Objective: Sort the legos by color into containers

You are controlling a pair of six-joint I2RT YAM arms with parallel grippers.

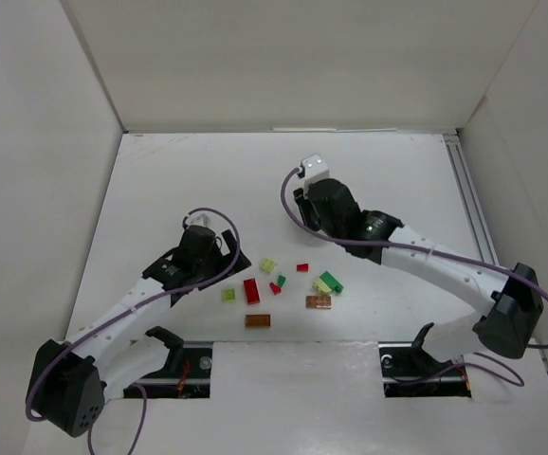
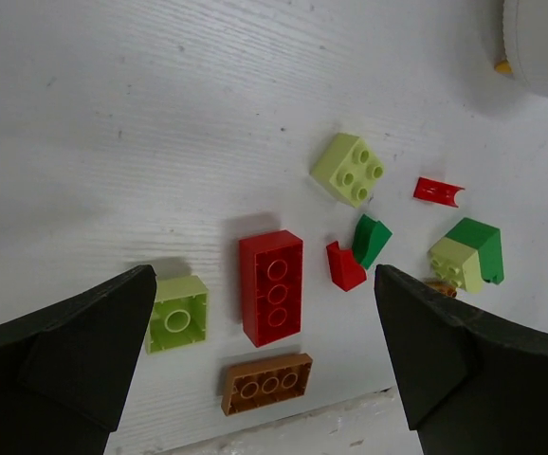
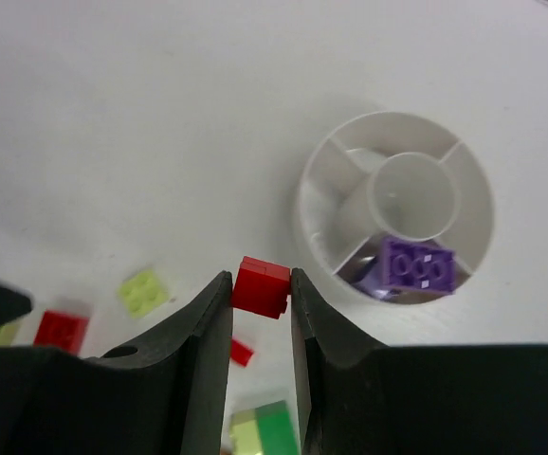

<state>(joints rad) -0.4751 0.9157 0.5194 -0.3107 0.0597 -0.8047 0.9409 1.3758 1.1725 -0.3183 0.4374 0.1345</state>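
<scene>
Right gripper is nearly closed, pinching a small red studded plastic brick at its tips. The round white compartmented plastic dish sits just ahead-right of it. Left gripper is wide open and empty above loose legos. Risk: the shallow tip grip slips, or the brick drops into the purple brick's wedge.

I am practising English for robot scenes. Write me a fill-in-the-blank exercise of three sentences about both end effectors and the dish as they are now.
1. The right end effector is shut on a small brick whose colour is ___.
2. The lone brick lying in a wedge of the white dish is ___.
3. The left end effector hangs over the loose bricks with its jaws ___.

Missing words: red; purple; open.
</scene>
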